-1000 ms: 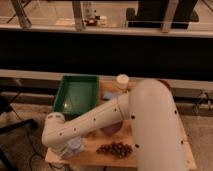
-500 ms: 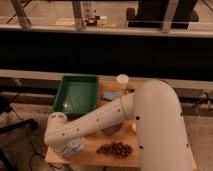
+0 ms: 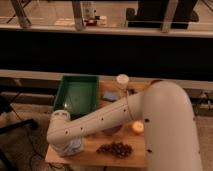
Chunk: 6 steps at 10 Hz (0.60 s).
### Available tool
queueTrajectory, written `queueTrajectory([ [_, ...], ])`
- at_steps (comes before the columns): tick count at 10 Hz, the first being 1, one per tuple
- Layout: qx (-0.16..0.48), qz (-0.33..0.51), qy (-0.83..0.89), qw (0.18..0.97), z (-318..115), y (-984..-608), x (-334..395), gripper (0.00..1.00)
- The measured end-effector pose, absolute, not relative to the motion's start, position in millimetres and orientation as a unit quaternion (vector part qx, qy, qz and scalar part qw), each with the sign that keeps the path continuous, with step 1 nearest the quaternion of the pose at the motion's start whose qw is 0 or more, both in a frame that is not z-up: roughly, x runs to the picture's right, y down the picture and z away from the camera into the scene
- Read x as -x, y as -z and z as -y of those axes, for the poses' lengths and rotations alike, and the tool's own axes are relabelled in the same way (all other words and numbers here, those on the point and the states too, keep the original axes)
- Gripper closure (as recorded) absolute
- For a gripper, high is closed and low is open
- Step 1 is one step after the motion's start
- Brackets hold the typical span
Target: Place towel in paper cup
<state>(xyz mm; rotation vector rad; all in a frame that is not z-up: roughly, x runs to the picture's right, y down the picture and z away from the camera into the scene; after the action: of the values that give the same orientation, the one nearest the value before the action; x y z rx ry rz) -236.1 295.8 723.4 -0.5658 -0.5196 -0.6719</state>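
One towel point(image 3: 73, 148) just under the claw point(image 3: 62, 140)

Big white arm point(image 3: 107, 119) stretches from the bulky shoulder end on the right down toward the lower left, then bends at the wrist joint point(image 3: 60, 125). The gripper point(image 3: 66, 144) hangs right below that bend, mostly hidden.

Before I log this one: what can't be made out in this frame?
All in the camera view:
1. Gripper, at the front-left corner of the table: covered by the arm's wrist, so any grasp is unseen.
2. Towel: only a patch shows below that wrist.
3. Paper cup, at the back: too small to see inside.
4. Dark heap near the front edge: too blurred to identify.
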Motion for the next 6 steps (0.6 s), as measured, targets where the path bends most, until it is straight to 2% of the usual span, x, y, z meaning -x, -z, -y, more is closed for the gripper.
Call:
queueTrajectory([
  [4, 0.260, 0.266, 0.308, 0.875, -259, -681, 219, 0.97],
  [6, 0.256, 0.273, 0.304, 0.876, -237, -647, 201, 0.97],
])
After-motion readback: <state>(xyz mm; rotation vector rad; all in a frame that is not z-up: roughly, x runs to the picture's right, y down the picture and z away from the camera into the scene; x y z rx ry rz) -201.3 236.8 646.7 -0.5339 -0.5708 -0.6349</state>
